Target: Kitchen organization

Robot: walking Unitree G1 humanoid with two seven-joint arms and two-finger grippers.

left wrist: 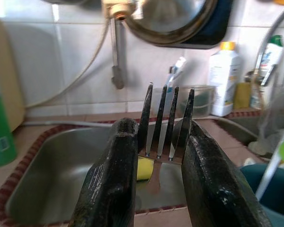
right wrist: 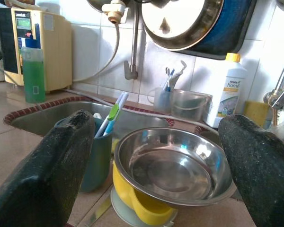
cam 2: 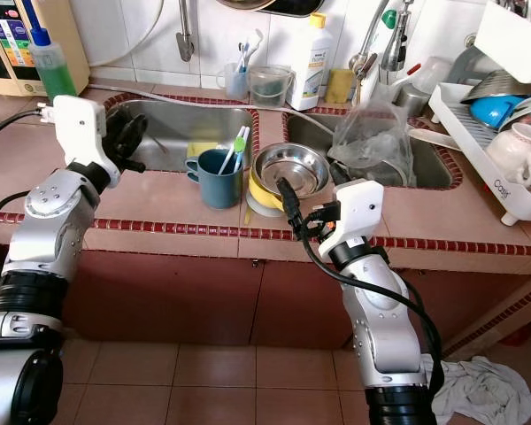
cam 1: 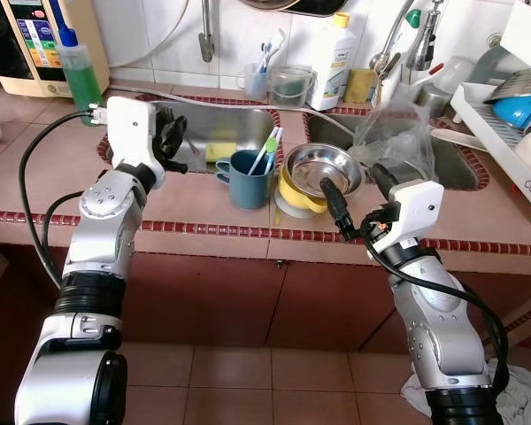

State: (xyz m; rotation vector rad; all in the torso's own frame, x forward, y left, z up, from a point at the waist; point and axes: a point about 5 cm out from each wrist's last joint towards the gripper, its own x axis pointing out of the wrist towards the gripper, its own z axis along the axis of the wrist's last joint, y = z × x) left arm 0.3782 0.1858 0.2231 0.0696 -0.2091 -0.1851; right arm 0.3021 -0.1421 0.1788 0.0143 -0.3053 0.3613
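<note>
Blue mug (cam 1: 250,180), yellow bowl (cam 1: 298,197) w/ steel bowl (cam 1: 322,168), maybe yellow sponge (cam 1: 219,150).

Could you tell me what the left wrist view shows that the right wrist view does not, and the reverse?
Left wrist view alone: a fork clamped between the left gripper's fingers, tines pointing up, and a yellow sponge in the sink. Right wrist view alone: a steel bowl stacked on a yellow bowl, framed by the open right gripper. Both share the blue mug, white bottle and green soap bottle.
</note>
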